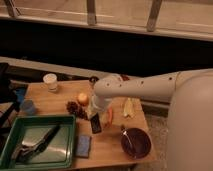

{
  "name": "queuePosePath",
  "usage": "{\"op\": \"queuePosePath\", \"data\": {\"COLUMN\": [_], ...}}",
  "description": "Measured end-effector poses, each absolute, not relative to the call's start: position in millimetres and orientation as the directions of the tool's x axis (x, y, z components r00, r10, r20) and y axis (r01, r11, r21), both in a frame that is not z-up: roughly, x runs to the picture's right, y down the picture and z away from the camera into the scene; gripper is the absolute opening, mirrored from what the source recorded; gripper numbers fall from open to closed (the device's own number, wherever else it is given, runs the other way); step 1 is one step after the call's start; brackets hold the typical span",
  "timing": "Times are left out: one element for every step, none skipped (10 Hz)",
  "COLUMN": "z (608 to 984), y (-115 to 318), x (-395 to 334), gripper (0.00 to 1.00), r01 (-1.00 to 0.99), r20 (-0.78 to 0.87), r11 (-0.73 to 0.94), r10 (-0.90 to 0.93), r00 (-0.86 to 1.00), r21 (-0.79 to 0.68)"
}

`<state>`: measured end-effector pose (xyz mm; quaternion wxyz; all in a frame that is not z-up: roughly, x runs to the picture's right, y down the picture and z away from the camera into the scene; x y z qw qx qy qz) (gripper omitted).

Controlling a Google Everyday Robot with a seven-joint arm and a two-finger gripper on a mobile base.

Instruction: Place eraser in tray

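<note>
Gripper (pixel 95 113) hangs over the middle of the wooden table (pixel 107 150), at the end of the white arm (pixel 140 87) coming in from the right. Can't tell if it is open or closed. Eraser (pixel 95 124) sits right under it with its top end meeting the gripper; held or just touched, can't tell. The eraser is outside the tray (pixel 71 145), just right of its right rim. Red chili (pixel 110 116) is just right of the eraser and blue sponge (pixel 83 145) below-left. A dark utensil (pixel 39 144) lies in the tray. Purple bowl (pixel 136 143) is at the front right.
</note>
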<state>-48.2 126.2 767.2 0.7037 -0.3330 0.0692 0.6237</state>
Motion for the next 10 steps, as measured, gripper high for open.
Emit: {"op": "queuePosePath", "data": {"z": [759, 755, 755, 756, 758, 758, 756, 749, 737, 728], "y": [109, 96, 86, 80, 72, 67, 63, 62, 64, 66], "x": [-51, -61, -75, -88, -113, -137, -154, -172, -187, -196], "gripper": [0.10, 0.10, 0.10, 0.10, 0.10, 0.10, 0.10, 0.10, 0.10, 0.10], "r01": [-0.918, -0.906, -0.891, -0.878, -0.851, -0.823, -0.800, -0.771, -0.739, -0.715], "r20": [-0.469, -0.429, -0.399, -0.382, -0.358, -0.337, -0.317, -0.290, -0.260, -0.240], "r11": [0.009, 0.024, 0.046, 0.062, 0.087, 0.110, 0.129, 0.156, 0.185, 0.203], "r10": [0.858, 0.875, 0.883, 0.884, 0.881, 0.876, 0.872, 0.866, 0.858, 0.852], "r00": [0.211, 0.223, 0.248, 0.270, 0.309, 0.345, 0.373, 0.407, 0.442, 0.466], "r21": [-0.397, -0.422, -0.452, -0.475, -0.518, -0.557, -0.586, -0.618, -0.647, -0.669]}}
